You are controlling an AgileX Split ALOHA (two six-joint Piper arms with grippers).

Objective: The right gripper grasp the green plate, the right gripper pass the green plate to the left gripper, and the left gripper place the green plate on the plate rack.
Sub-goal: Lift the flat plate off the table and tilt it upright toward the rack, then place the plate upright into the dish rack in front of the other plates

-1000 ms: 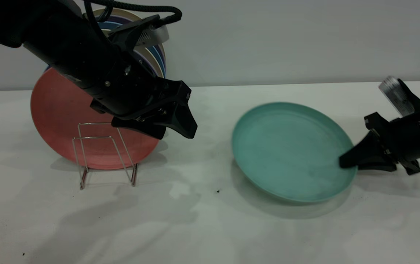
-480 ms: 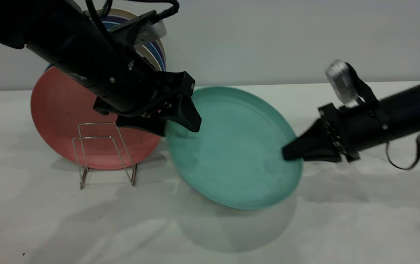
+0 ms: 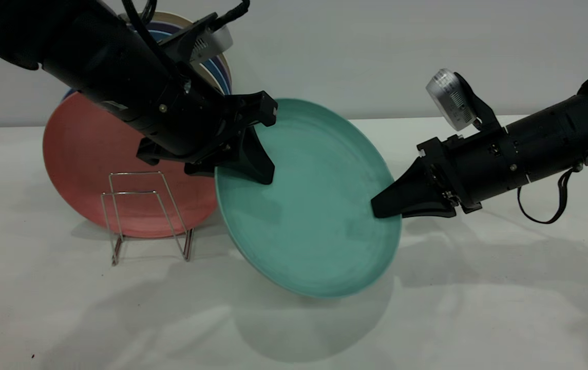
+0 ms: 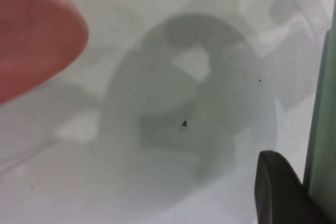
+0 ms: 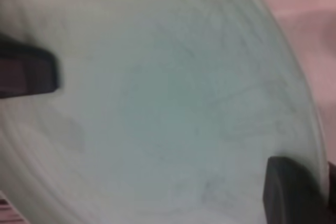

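Above white table (image 3: 478, 308), beside silver wire plate rack (image 3: 145, 216), we see right gripper (image 3: 387, 206) clamping round teal-green plastic plate (image 3: 314, 216); left gripper (image 3: 252, 169) jaws straddle its rim, grip unclear

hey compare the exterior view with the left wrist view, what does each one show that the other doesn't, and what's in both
Only the exterior view shows the right gripper shut on the green plate at its right edge, holding it tilted above the table, the silver plate rack, and the blue plates behind the left arm.

Only the left wrist view shows the table directly beneath the left gripper, with dark specks and shadows.

Both show the green plate, the pink plate and the left gripper, whose jaws straddle the green plate's left edge.
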